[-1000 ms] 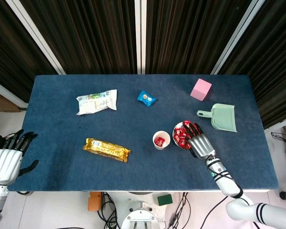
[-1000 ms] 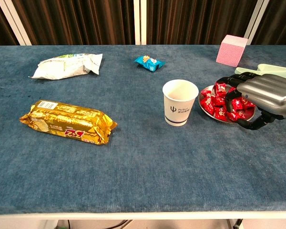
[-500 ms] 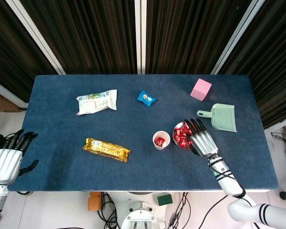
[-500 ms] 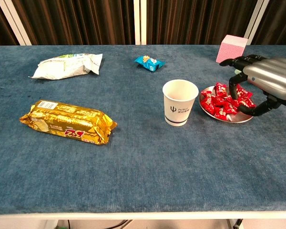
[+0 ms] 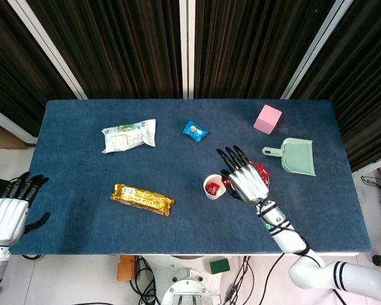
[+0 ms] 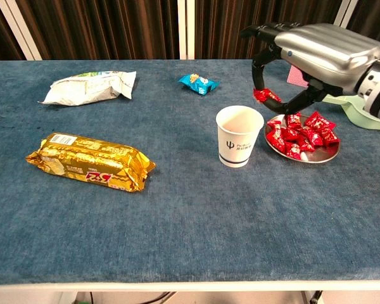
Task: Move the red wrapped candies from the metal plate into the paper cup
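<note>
My right hand (image 6: pixel 316 54) hovers above the table between the paper cup (image 6: pixel 239 135) and the metal plate (image 6: pixel 316 157), pinching one red wrapped candy (image 6: pixel 266 96) between thumb and a finger. That candy hangs just right of and above the cup's rim. In the head view the right hand (image 5: pixel 244 181) covers most of the plate, and a red candy (image 5: pixel 211 188) lies inside the cup (image 5: pixel 213 187). Several red candies (image 6: pixel 301 134) remain piled on the plate. My left hand (image 5: pixel 6 213) stays off the table's left front corner, fingers apart and holding nothing.
A gold biscuit pack (image 6: pixel 88 161) lies front left and a white snack bag (image 6: pixel 90 86) back left. A blue candy packet (image 6: pixel 199 83) sits behind the cup. A pink cube (image 5: pixel 267 119) stands behind the plate and a green dustpan (image 5: pixel 293 156) right of it.
My right hand has risen off the plate with one red candy and moved left toward the cup. The left hand has not moved.
</note>
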Controlling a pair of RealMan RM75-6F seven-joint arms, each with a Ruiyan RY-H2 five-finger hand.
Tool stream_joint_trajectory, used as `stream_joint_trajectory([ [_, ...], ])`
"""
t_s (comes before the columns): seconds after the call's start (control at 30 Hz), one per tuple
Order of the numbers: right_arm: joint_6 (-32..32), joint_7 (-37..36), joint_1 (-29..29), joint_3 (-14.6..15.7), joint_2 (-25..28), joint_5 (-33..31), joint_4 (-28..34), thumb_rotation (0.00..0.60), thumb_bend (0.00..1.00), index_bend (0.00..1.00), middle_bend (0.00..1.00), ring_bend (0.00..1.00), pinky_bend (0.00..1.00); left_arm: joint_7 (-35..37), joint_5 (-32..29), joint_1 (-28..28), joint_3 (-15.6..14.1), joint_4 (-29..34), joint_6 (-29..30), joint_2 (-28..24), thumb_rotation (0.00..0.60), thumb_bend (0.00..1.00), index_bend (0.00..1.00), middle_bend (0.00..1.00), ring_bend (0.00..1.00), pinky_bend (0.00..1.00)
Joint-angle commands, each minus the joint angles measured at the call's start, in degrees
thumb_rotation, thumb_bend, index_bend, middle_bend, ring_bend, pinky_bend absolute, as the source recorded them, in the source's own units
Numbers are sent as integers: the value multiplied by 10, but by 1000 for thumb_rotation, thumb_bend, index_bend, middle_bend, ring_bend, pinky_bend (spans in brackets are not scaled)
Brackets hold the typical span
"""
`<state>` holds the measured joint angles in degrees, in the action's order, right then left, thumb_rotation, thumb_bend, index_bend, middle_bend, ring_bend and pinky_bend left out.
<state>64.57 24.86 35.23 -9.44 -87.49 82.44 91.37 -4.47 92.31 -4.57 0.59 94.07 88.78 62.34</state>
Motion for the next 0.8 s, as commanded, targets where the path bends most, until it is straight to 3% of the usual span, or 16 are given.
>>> stream_joint_trajectory([
  [0.03, -13, -9, 11, 1, -17, -1, -16, 600, 391, 652, 20, 0, 0, 2, 2, 1, -1, -1, 1, 0, 600, 184, 178, 155, 57, 199],
  [0.1, -13, -11, 14, 3, -24, 3, -23, 600, 370, 513, 13, 0, 0, 4, 3, 2, -2, -2, 3, -1, 600, 183, 178, 155, 57, 199],
  [0.2, -6, -26, 14, 8, -26, 15, -28, 600, 303, 124, 0, 0, 0, 6, 6, 2, -3, -4, 5, -1, 600, 183, 178, 155, 57, 199],
  [0.27, 0, -39, 13, 11, -25, 24, -30, 600, 251, 16, 0, 0, 0, 6, 8, 2, -3, -4, 5, -1, 600, 183, 178, 155, 57, 199],
  [0.37, 15, -58, 7, 17, -20, 38, -35, 600, 194, 0, 0, 0, 0, 5, 10, 2, -4, -4, 5, 0, 600, 183, 178, 155, 57, 199],
  [0.5, 43, -67, -15, 29, -5, 43, -49, 600, 202, 0, 0, 0, 0, 3, 12, 4, -5, -3, 8, 0, 600, 184, 178, 155, 57, 199],
  [0.6, 34, -53, -34, 32, 13, 1, -59, 600, 218, 17, 0, 0, 0, 1, 13, 3, -6, -4, 6, 1, 600, 184, 178, 155, 57, 199],
  [0.8, -19, -14, -48, 39, 31, -88, -70, 600, 219, 165, 0, 0, 0, -5, 12, -1, -6, -2, -3, 2, 600, 183, 178, 155, 57, 199],
])
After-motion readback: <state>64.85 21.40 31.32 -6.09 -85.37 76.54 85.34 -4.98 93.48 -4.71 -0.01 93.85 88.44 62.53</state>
